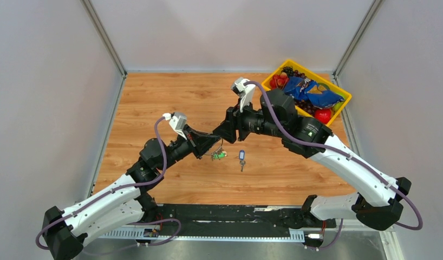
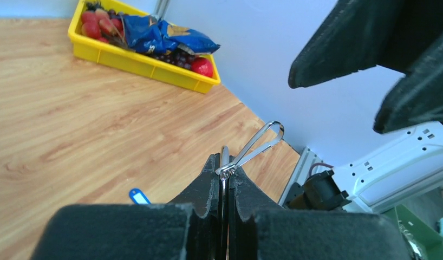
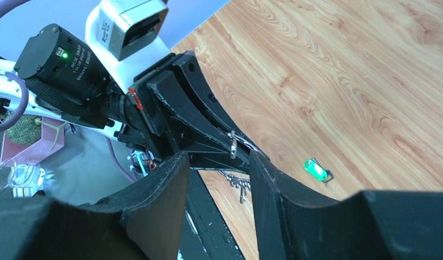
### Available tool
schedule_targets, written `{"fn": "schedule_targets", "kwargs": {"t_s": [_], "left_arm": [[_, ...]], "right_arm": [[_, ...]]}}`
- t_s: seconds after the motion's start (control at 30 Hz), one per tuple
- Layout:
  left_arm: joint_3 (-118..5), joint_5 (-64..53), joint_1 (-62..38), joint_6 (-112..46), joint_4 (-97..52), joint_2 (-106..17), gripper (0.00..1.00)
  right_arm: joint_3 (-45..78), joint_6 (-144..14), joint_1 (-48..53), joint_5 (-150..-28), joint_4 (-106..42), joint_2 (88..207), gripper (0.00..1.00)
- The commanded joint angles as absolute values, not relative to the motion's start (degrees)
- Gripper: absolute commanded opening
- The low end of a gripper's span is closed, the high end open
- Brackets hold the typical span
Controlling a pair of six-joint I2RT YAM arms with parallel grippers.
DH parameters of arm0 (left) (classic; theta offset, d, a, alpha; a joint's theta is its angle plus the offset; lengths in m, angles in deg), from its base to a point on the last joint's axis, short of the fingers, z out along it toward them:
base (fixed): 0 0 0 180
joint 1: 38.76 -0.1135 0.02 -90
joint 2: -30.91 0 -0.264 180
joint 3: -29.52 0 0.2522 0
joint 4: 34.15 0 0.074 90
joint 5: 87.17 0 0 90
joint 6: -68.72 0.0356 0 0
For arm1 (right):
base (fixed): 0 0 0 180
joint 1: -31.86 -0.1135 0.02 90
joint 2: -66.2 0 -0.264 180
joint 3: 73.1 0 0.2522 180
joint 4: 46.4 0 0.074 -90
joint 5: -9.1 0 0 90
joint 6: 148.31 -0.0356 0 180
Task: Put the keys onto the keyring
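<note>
My left gripper is shut on the keyring, whose thin wire loop sticks out past the fingertips. In the top view the left gripper is tip to tip with my right gripper above mid-table. The right gripper is open and holds nothing; it faces the keyring. A short metal chain or dark key hangs under the left fingers. The green-tagged key lies on the wood just below them. The blue-tagged key lies a little to its right.
A yellow bin with fruit and a blue bag stands at the table's back right corner. White walls close in the left, far and right sides. A black rail runs along the near edge.
</note>
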State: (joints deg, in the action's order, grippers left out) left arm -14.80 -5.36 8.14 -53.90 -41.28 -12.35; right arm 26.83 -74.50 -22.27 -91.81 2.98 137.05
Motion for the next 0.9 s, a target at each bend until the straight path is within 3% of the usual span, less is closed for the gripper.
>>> {"fn": "schedule_targets", "kwargs": {"t_s": [0.0,0.87], "left_arm": [[-18.0,-2.9,8.3,-59.9,-39.5,-12.1,0.00],[-17.6,-1.7,8.2,-61.0,-38.4,-10.2,0.00]], "right_arm": [[28.4,-73.9,-23.2,-90.6,-1.0,138.8,0.47],[29.6,-74.1,-24.5,-87.4,1.2,142.3,0.26]]}}
